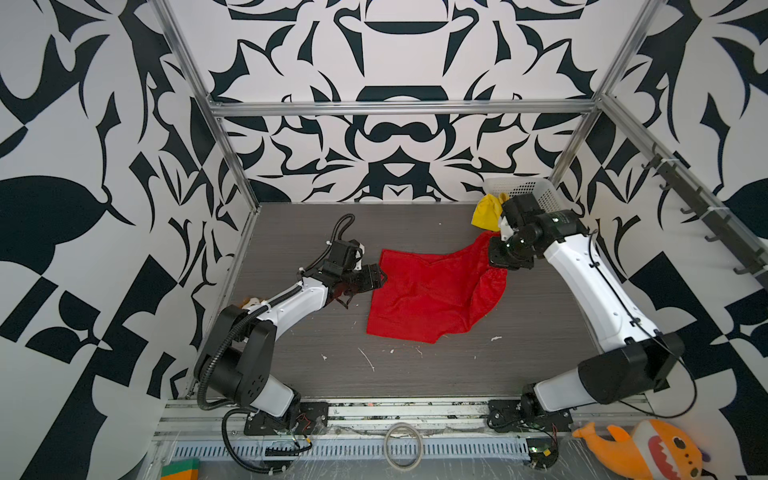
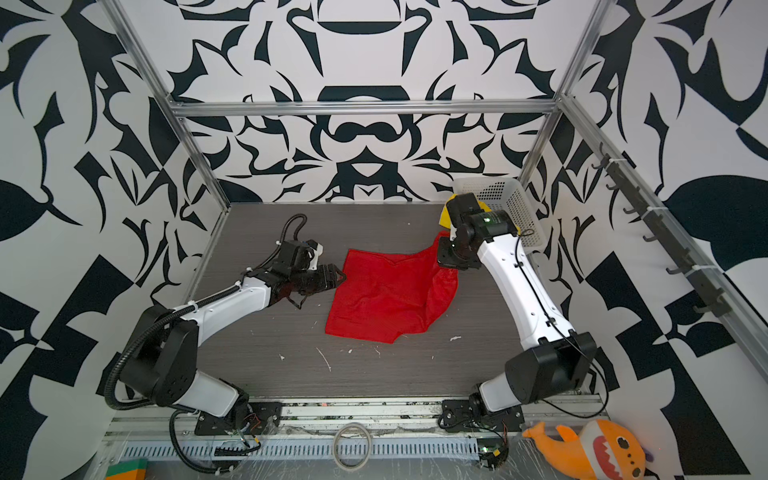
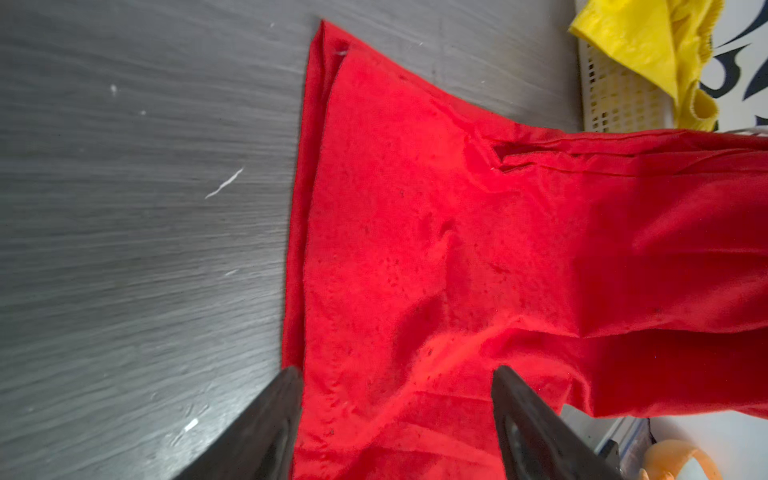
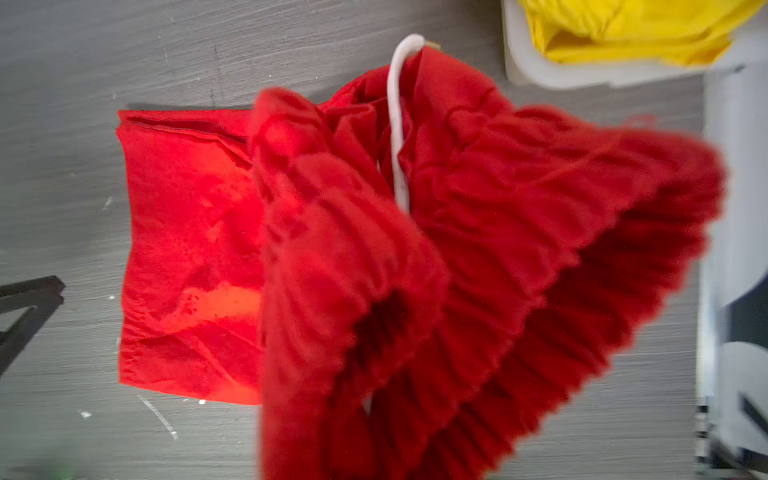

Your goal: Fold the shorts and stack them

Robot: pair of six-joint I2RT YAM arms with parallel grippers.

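Red shorts (image 1: 432, 291): long axis runs between my arms, waistband (image 4: 498, 249) pinched in my right gripper (image 1: 496, 249), hem (image 3: 299, 249) nearest my spread left gripper (image 1: 377, 277).

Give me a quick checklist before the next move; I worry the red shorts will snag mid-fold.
1. Left pincer open: ok, jaws apart at the leg hem of the red shorts.
2. Right pincer holding the waistband: ok, the fabric hangs lifted from it, though the jaws are hidden.
3. Red shorts lying flat: not ok, the waistband end is bunched and raised.
4. Drawstring tucked in: not ok, it runs loose across the waistband.
5. Yellow shorts off the fold area: ok, draped over the basket rim.
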